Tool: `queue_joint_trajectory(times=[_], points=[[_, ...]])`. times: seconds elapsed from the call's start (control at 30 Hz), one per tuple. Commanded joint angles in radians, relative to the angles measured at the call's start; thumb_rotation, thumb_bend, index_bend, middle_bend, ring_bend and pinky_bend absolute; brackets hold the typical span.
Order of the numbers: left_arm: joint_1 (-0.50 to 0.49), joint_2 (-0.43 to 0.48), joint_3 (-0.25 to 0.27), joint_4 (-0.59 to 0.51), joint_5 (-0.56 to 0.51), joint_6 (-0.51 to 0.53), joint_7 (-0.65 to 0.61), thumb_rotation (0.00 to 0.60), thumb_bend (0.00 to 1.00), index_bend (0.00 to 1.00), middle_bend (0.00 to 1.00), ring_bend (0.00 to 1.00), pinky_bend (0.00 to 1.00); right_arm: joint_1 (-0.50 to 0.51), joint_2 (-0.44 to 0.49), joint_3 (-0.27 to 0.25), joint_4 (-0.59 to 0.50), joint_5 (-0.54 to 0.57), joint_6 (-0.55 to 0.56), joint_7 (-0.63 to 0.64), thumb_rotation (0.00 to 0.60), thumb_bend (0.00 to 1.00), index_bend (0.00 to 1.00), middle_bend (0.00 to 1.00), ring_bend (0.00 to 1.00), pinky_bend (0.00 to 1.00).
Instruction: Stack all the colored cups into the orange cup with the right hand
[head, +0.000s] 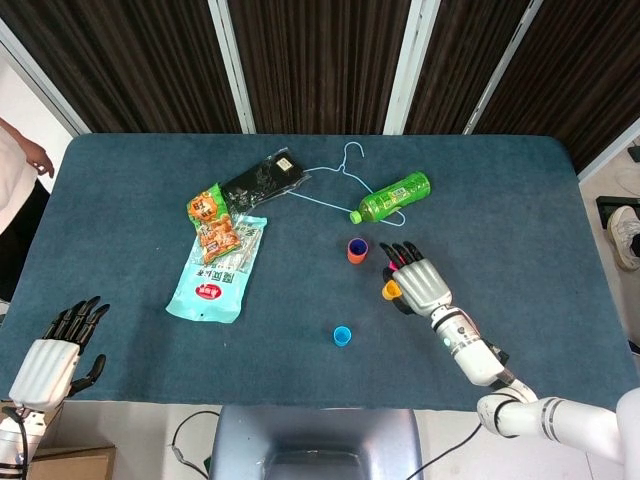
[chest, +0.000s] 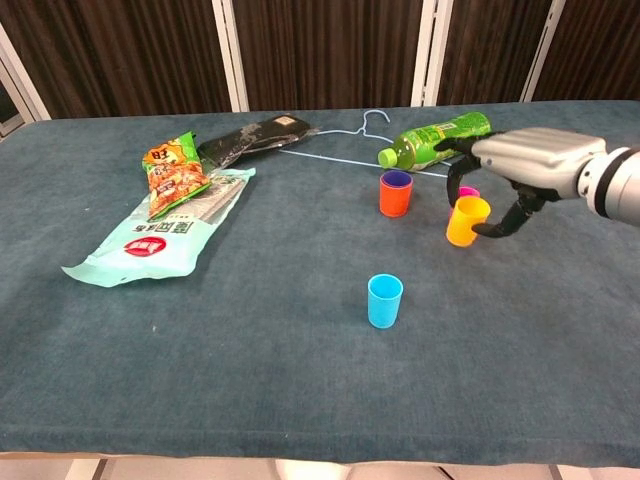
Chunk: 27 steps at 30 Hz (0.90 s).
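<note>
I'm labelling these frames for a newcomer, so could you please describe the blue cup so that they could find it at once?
Start at the green bottle lying at the far side of the table, then come towards the near edge, past the orange cup. The blue cup stands upright alone on bare cloth. It is the only blue one and the cup farthest from the right hand.

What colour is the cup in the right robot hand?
Yellow cup, in the right robot hand; clearest in chest view.
</note>
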Motion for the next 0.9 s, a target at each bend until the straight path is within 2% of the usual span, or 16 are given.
queue_joint_trajectory(times=[0.03, 0.17, 0.37, 0.63, 0.9], points=[[-0.002, -0.002, 0.0, 0.0, -0.002, -0.005, 0.004, 0.6, 0.44, 0.0, 0.0, 0.0, 0.13, 0.014, -0.038, 0.089, 0.006, 0.008, 0.067, 0.055, 0.6, 0.45, 0.68, 0.03, 0.0, 0.0], [-0.006, -0.006, -0.003, 0.003, -0.008, -0.012, 0.013, 0.6, 0.44, 0.0, 0.0, 0.0, 0.13, 0.075, -0.114, 0.172, 0.077, 0.057, 0.082, 0.015, 0.6, 0.45, 0.67, 0.03, 0.0, 0.0], [-0.005, -0.005, -0.007, 0.005, -0.017, -0.01, 0.008, 0.6, 0.44, 0.0, 0.0, 0.0, 0.13, 0.173, -0.237, 0.231, 0.224, 0.202, 0.028, -0.13, 0.6, 0.45, 0.67, 0.03, 0.0, 0.0], [-0.003, 0.007, -0.008, 0.004, -0.023, -0.009, -0.013, 0.6, 0.44, 0.0, 0.0, 0.0, 0.13, 0.221, -0.325, 0.231, 0.348, 0.238, -0.004, -0.144, 0.6, 0.45, 0.67, 0.03, 0.0, 0.0], [0.001, 0.01, -0.005, 0.002, -0.017, -0.002, -0.016, 0.6, 0.44, 0.0, 0.0, 0.0, 0.13, 0.221, -0.336, 0.222, 0.367, 0.247, -0.001, -0.156, 0.6, 0.45, 0.67, 0.03, 0.0, 0.0]])
